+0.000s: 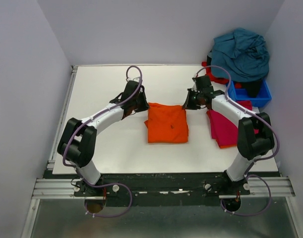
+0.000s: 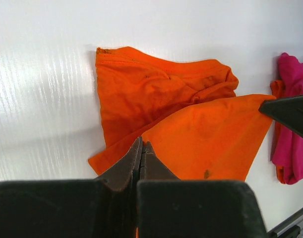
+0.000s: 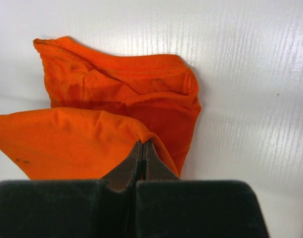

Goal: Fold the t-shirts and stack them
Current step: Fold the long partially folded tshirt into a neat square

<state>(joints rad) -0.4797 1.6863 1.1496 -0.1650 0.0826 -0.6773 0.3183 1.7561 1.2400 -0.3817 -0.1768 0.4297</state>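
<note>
The bright orange t-shirt of soft cloth [image 1: 166, 124] lies between the two pairs of fingers, half folded on the white desk [image 1: 106, 148]. It is light and limp, so it will not keep any shape by itself. What you lift will hang and sag, and the thin layers can slip apart if you pinch only one of them. I judge that the best places to take hold are the two corners of one edge, so that the cloth is stretched between the two arms.

This is how the grip looks now. The left fingers [image 2: 143, 145] are pressed fully together on one corner of the top layer. The right fingers [image 3: 143, 144] are closed in the same way on the opposite corner, where the cloth bunches into a small pleat. Between them the held layer is raised and taut, and the lower layer rests flat on the desk just beyond both pairs of fingers. A folded magenta-red t-shirt [image 1: 225, 128] lies beside the right fingers, on the side away from the orange t-shirt and apart from it.
</note>
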